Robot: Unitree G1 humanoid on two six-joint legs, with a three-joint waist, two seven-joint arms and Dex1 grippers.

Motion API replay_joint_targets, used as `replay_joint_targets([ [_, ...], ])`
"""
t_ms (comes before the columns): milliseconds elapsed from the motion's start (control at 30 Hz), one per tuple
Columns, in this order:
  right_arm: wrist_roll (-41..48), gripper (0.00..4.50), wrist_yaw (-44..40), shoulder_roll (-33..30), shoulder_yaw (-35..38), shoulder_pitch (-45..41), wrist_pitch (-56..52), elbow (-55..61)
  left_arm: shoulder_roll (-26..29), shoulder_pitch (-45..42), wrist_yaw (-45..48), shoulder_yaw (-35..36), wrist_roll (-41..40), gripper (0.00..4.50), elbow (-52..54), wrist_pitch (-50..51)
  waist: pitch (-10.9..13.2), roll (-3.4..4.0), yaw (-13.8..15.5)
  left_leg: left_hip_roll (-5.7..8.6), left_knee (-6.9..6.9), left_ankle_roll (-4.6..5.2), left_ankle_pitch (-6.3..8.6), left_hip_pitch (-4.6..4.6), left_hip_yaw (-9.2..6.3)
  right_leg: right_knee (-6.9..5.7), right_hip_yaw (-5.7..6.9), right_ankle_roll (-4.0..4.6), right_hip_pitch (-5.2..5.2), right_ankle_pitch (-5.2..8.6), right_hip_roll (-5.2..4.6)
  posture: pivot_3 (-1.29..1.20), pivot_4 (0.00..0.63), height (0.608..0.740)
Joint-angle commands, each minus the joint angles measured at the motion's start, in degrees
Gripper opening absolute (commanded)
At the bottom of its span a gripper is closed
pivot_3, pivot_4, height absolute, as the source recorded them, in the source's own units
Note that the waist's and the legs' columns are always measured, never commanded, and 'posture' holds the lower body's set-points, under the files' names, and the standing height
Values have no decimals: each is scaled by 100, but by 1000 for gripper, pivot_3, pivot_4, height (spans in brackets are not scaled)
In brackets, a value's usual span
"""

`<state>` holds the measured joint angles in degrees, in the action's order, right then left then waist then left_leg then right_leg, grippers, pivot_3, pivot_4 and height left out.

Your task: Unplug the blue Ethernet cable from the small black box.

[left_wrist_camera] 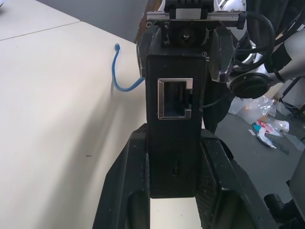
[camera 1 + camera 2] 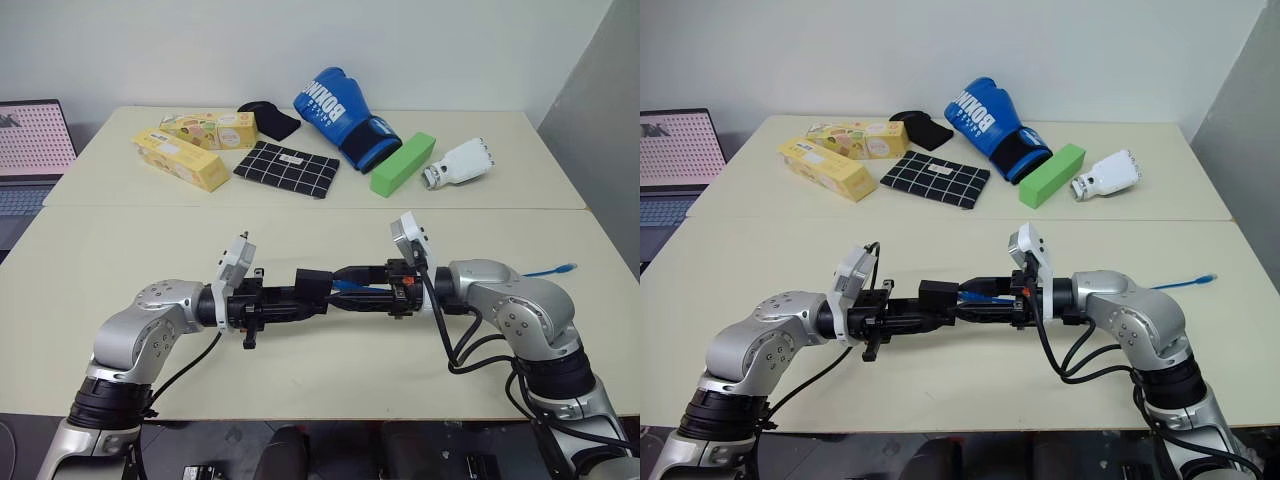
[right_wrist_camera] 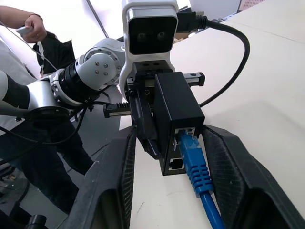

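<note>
the left end effector (image 2: 292,297) pinches the small black box (image 3: 177,119) above the tabletop (image 2: 330,235), and the blue ethernet cable (image 3: 195,164) is still plugged in between the spread right end effector (image 3: 178,188) fingers, so pulling remains.

Blue boxing glove (image 2: 340,114): white capital lettering, partly readable, "BOXIN…" as seen, last letters unclear. Yellow carton (image 2: 181,159): white label with small print, too small to read. Second, patterned carton (image 2: 209,129) behind it: printing unreadable. Laptop screen (image 2: 35,136): dot pattern, no legible text. Black grid-patterned cloth (image 2: 286,169): small white tag, unreadable.
</note>
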<state>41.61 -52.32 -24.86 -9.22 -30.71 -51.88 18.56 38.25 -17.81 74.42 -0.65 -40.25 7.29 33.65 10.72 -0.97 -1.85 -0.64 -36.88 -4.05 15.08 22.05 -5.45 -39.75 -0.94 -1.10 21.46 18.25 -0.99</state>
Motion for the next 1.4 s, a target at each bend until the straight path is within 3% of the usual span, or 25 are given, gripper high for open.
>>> replay_joint_targets([
  [33,100,1178,-141,-64,32,-108,47,52,-2,37,57,113,-71,803,69,-67,0,0,0,0,0,0,0,0,0,0,0,0,0,0,0,0,150,740],
  [100,115,731,-188,-91,41,-124,45,13,7,62,105,118,-49,803,38,-104,0,0,0,0,0,0,0,0,0,0,0,0,0,0,0,0,150,740],
  [633,275,718,-427,-132,52,-252,-35,7,-48,79,9,108,-90,803,191,5,0,0,0,-1,1,0,0,0,0,1,0,0,0,0,1,0,150,740],
  [667,246,1278,-351,-79,75,-255,1,-10,-51,80,-1,109,-95,803,200,14,0,0,0,-1,1,0,0,0,0,2,0,0,0,0,1,0,150,740],
  [867,265,2252,-208,-60,151,-133,-46,138,-55,111,-23,111,-121,803,223,2,0,0,0,-1,1,0,0,0,-1,2,0,0,0,0,1,0,150,740],
  [1400,395,2254,50,-79,241,90,-144,129,-118,93,51,66,-56,802,73,-123,0,0,0,0,2,0,0,3,-1,6,1,0,0,0,1,0,150,740],
])
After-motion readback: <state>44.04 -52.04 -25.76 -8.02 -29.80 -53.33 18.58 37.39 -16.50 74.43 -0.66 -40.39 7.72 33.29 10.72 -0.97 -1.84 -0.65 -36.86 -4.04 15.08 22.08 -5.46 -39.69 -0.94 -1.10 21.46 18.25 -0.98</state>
